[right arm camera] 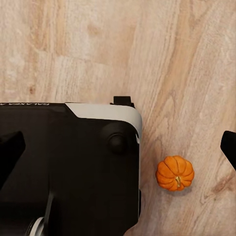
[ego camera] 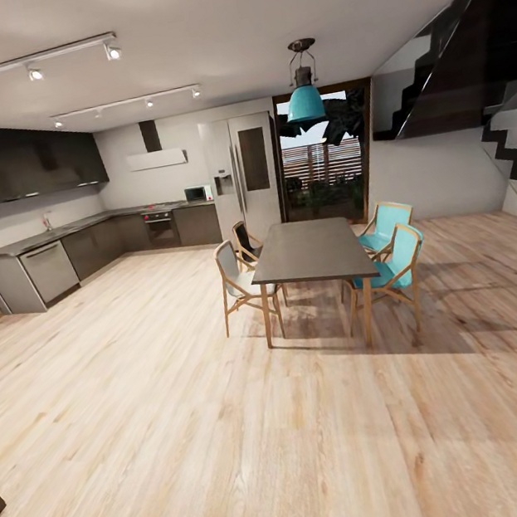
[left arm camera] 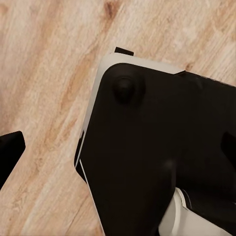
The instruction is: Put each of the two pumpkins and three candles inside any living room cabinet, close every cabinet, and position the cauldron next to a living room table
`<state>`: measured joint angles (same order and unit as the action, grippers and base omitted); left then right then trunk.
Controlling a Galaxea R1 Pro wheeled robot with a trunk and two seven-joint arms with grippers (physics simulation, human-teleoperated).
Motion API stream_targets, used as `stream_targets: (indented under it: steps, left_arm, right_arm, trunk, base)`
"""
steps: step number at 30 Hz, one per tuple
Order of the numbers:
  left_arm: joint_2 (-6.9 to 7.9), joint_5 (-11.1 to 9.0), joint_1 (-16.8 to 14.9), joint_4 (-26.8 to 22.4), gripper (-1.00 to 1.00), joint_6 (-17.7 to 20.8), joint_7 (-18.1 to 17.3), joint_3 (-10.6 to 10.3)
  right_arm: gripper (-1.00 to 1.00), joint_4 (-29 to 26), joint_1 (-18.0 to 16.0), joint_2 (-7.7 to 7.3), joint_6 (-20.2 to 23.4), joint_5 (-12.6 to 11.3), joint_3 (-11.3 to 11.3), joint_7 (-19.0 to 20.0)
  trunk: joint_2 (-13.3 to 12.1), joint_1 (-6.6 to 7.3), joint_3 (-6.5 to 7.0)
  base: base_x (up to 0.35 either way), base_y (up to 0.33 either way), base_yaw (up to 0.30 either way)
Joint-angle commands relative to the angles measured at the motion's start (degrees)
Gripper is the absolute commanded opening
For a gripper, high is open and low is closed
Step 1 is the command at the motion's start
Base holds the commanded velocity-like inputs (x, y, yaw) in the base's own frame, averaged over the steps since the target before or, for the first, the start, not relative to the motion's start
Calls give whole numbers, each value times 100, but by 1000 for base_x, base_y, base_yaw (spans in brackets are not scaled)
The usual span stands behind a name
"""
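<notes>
One small orange ribbed pumpkin [right arm camera: 175,172] with a short pale stem lies on the pale wood floor, close beside the corner of my black and white base [right arm camera: 73,162]. My right gripper [right arm camera: 119,147] hangs open above the floor, its two dark fingertips [right arm camera: 10,147] spread wide with nothing between them. My left gripper [left arm camera: 118,147] also stands open over my base [left arm camera: 157,157], one dark fingertip [left arm camera: 10,150] over the floor. The candles, cabinet, cauldron and low table are out of view.
Ahead, a tall dark dining table [ego camera: 312,249] stands with several chairs [ego camera: 393,257] around it. A kitchen counter [ego camera: 46,243] runs along the left wall, a fridge [ego camera: 244,172] at the back, black stairs [ego camera: 503,108] at the right. Wood floor [ego camera: 240,447] stretches in front.
</notes>
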<state>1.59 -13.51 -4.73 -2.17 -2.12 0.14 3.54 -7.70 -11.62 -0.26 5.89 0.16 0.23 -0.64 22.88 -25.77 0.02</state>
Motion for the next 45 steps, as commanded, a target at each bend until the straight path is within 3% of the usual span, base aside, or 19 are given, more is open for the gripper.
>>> stream_targets:
  steps: [1,12,31,45]
  left_arm:
    - [-1,-3,-2,5,100,-16,2,33]
    - [-1,-2,-2,11,100,-23,2,21]
    - [-1,-2,-2,23,100,-31,4,15]
    - [-1,-2,-2,23,100,-34,7,15]
  right_arm:
    - [100,-12,2,0,35,2,3,-7]
    - [100,-12,2,0,33,1,3,-7]
    - [100,-12,2,0,28,1,3,-7]
    - [100,-12,2,0,28,-2,1,-7]
  trunk:
    - [3,-2,-2]
    - [3,-2,-2]
    - [3,-2,-2]
    - [3,-2,10]
  base:
    - [0,0,0]
    - [0,0,146]
    - [-1,93,16]
    - [-47,58,197]
